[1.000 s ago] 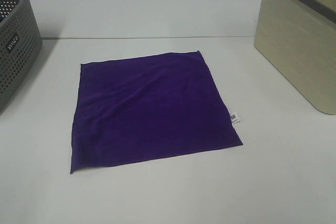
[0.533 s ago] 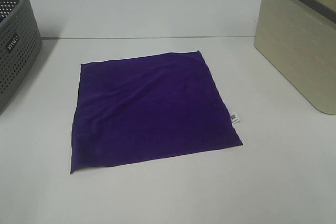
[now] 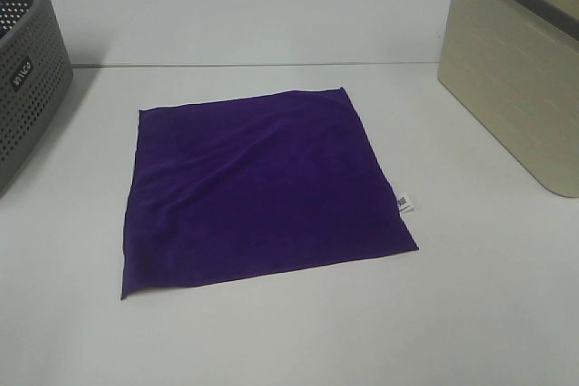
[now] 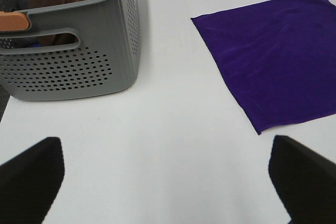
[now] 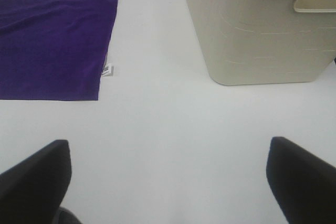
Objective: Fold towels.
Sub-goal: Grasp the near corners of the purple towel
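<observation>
**Towel flat between my two hands, both spread and empty**

The purple towel (image 3: 262, 189) lies open and unfolded in the middle of the tabletop (image 3: 298, 341), with a few soft wrinkles. It sits between the grey basket (image 3: 27, 70) on my left and the beige bin (image 3: 516, 88) on my right, touching neither.

My left hand (image 4: 167, 182) hangs over bare tabletop with its fingers wide apart and nothing between them. My right hand (image 5: 168, 182) is the same, spread and empty. Neither touches the cloth.

From each hand the towel lies ahead and inward, toward the middle. It is close to square, so it has no real long axis. It is turned slightly, and its near edge runs across in front of me on a slant. The near corner on my left sits closer to me than the one on my right. I judge my left hand to have the shorter reach, though not by much. The white tag (image 5: 106, 70) hangs off the edge facing my right hand, near that side's front corner.

No fold is started; I judge each hand should take the near corner on its own side.
</observation>
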